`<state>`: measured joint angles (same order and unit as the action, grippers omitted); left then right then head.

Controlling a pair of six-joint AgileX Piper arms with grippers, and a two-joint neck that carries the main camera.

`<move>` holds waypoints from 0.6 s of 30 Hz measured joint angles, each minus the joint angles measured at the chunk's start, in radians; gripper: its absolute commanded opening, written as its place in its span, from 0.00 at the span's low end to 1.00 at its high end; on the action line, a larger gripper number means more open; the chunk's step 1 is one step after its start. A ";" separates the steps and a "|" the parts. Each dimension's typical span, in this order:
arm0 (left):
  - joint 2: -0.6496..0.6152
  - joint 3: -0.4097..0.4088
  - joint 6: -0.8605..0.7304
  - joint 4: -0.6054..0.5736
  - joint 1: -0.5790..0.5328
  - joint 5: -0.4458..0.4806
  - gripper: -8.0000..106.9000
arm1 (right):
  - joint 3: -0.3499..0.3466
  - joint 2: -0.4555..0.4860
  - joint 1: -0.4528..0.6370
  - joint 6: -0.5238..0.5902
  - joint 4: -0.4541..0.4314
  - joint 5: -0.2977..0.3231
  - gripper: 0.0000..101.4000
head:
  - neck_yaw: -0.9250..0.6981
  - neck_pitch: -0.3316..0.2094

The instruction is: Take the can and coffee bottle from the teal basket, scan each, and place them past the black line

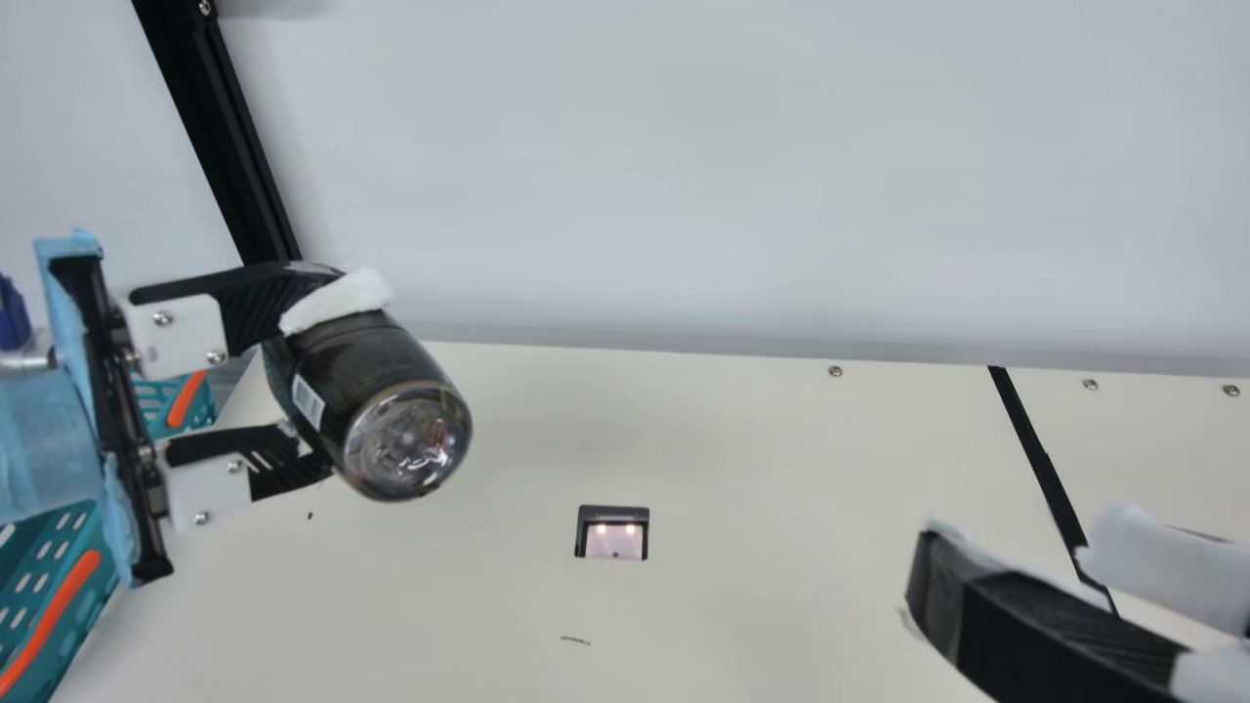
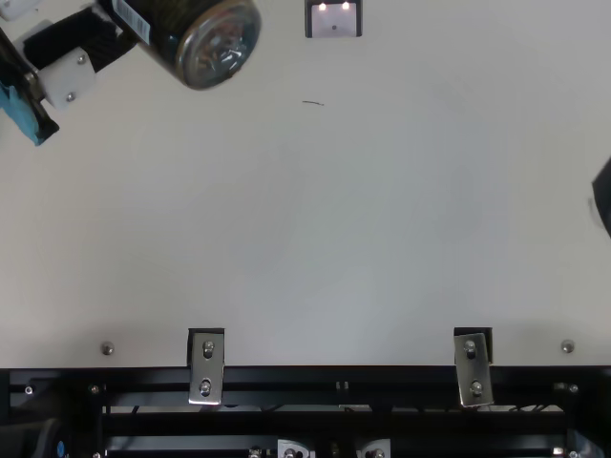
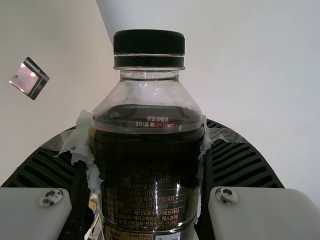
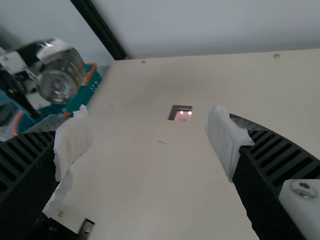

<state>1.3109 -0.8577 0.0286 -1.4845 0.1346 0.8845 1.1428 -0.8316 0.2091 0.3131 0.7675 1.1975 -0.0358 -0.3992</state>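
My left gripper (image 1: 327,379) held the coffee bottle (image 1: 366,391) tilted, out of the teal basket (image 1: 78,625) beside that grip. The scanner (image 1: 613,535) lay inward of it, the black line (image 1: 1040,459) farther off; I judged scanning and placing remained. The can's progress I couldn't tell. My right gripper (image 4: 150,142) stood wide, holding nothing

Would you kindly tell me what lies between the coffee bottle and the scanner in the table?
In the main view, bare cream tabletop lies between the scanner and the coffee bottle, held raised by the left gripper.
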 measured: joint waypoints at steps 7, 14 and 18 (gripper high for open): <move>0.000 0.000 0.000 0.000 0.000 0.000 0.16 | 0.035 -0.092 -0.051 -0.067 0.166 -0.077 1.00 | 0.000 -0.005; 0.000 0.000 0.000 0.000 0.000 0.000 0.16 | 0.038 -0.199 -0.148 -0.133 0.270 -0.175 1.00 | 0.000 0.000; 0.000 0.000 0.000 0.000 0.000 0.000 0.16 | 0.036 -0.251 -0.225 -0.167 0.279 -0.245 1.00 | 0.000 0.000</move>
<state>1.3109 -0.8577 0.0286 -1.4845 0.1346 0.8845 1.1783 -1.0829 -0.0160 0.1461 1.0462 0.9528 -0.0358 -0.3992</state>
